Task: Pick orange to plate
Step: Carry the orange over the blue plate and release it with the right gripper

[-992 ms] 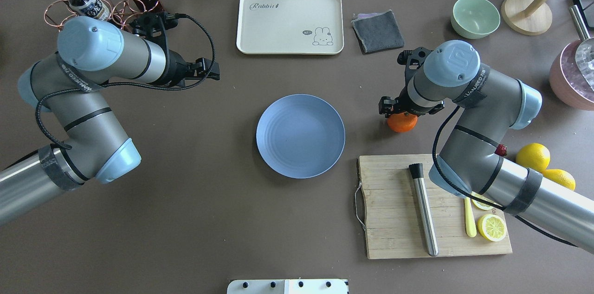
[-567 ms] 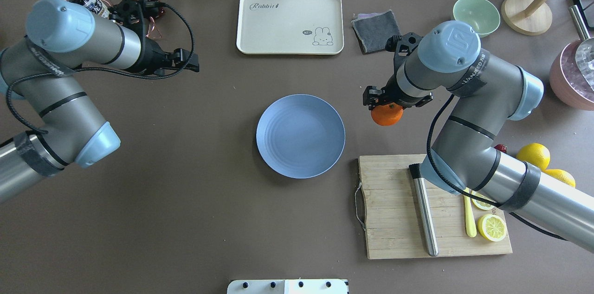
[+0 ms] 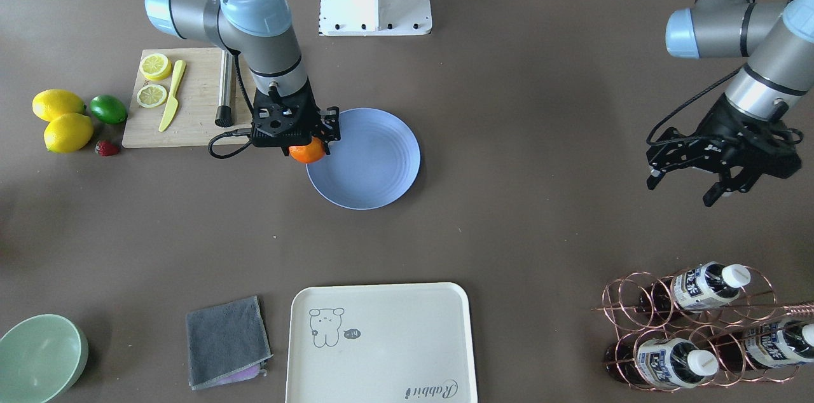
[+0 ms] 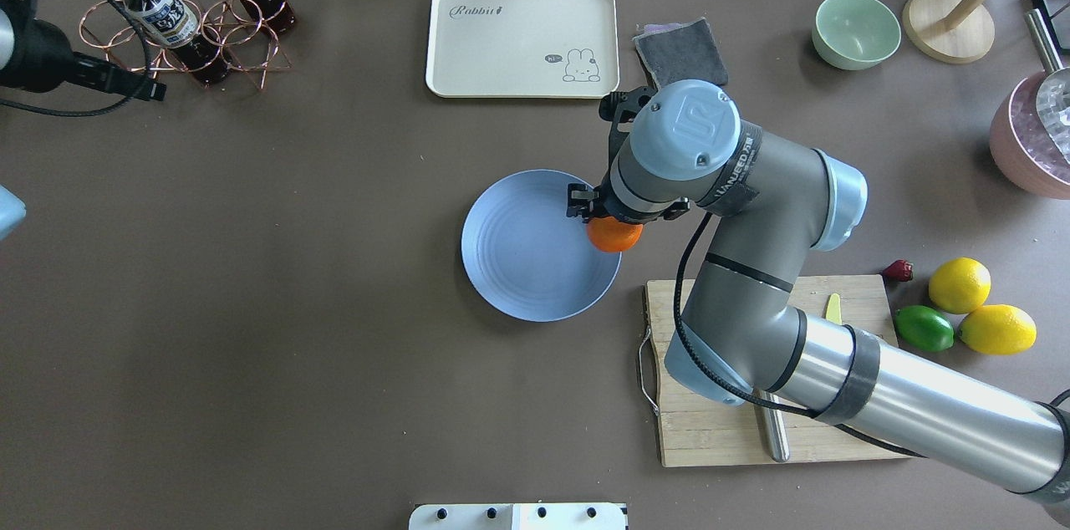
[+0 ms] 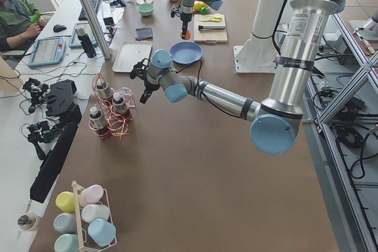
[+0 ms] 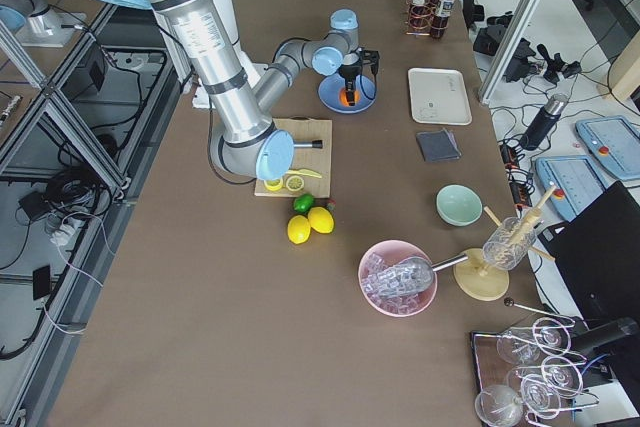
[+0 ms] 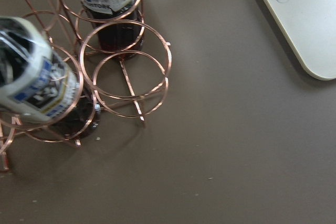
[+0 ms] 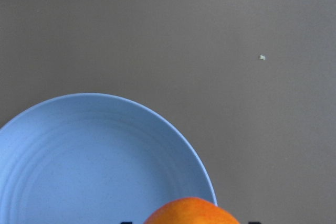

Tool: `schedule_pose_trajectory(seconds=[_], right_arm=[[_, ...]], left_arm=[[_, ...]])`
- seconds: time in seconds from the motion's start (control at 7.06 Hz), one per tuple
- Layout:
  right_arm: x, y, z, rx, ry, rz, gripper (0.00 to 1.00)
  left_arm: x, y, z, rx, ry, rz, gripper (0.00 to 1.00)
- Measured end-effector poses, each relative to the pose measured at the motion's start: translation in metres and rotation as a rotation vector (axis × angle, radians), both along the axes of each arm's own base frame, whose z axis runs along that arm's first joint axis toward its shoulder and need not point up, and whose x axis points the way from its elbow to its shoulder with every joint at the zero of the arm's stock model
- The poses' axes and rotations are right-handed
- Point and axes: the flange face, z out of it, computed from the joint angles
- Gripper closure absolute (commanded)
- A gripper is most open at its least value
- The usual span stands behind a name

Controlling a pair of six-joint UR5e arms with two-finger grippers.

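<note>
The orange [image 4: 614,236] is held in my right gripper [image 4: 613,222], whose fingers are shut on it. It hangs over the right rim of the pale-blue plate [image 4: 522,258] at the table's middle. In the front-facing view the orange [image 3: 306,152] overlaps the plate's [image 3: 375,168] edge under the right gripper [image 3: 308,143]. The right wrist view shows the top of the orange [image 8: 191,211] at the bottom edge, with the plate [image 8: 79,161] below it. My left gripper [image 3: 680,190] is open and holds nothing, far from the plate near the bottle rack.
A cream tray [image 4: 522,41], a grey cloth [image 4: 679,52] and a mint bowl [image 4: 855,30] lie at the back. Under my right arm is a cutting board [image 4: 710,396]. Lemons [image 4: 960,285] and a lime [image 4: 923,328] sit to its right. A copper bottle rack [image 4: 180,12] stands back left.
My right gripper has carried the orange leftward, from the bare table right of the plate to over the plate's right rim. The left arm has drawn back left toward the bottle rack.
</note>
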Motion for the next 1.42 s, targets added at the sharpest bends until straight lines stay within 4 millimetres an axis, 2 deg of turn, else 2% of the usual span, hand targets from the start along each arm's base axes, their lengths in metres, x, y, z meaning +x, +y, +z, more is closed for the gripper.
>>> schedule_pose_trajectory(seconds=[0.28, 0.42, 0.57, 0.71, 0.99, 1.13, 1.28, 1.42], right_arm=[[-0.046, 0.014, -0.010, 0.002, 0.023, 0.009, 1.00], [-0.065, 0.016, -0.016, 0.002, 0.032, 0.011, 1.00], [-0.080, 0.015, -0.023, 0.002, 0.036, 0.014, 1.00], [-0.090, 0.014, -0.026, 0.006, 0.030, 0.017, 0.02], [-0.102, 0.011, -0.022, 0.000, 0.007, 0.038, 0.00], [-0.100, 0.011, -0.024, -0.003, -0.001, 0.045, 0.00], [-0.090, 0.007, -0.032, -0.005, -0.008, 0.050, 0.00], [-0.068, 0.002, -0.046, -0.023, -0.008, 0.052, 0.00]], left_arm=[[-0.059, 0.011, 0.044, -0.031, -0.038, -0.067, 0.02], [-0.079, 0.018, 0.060, -0.046, -0.044, -0.095, 0.02], [-0.089, 0.025, 0.072, -0.061, -0.050, -0.108, 0.02], [-0.093, 0.027, 0.078, -0.070, -0.054, -0.113, 0.02], [-0.094, 0.028, 0.083, -0.080, -0.057, -0.114, 0.02], [-0.094, 0.028, 0.084, -0.083, -0.058, -0.113, 0.02], [-0.094, 0.029, 0.085, -0.087, -0.054, -0.108, 0.02], [-0.094, 0.032, 0.086, -0.093, -0.043, -0.095, 0.02]])
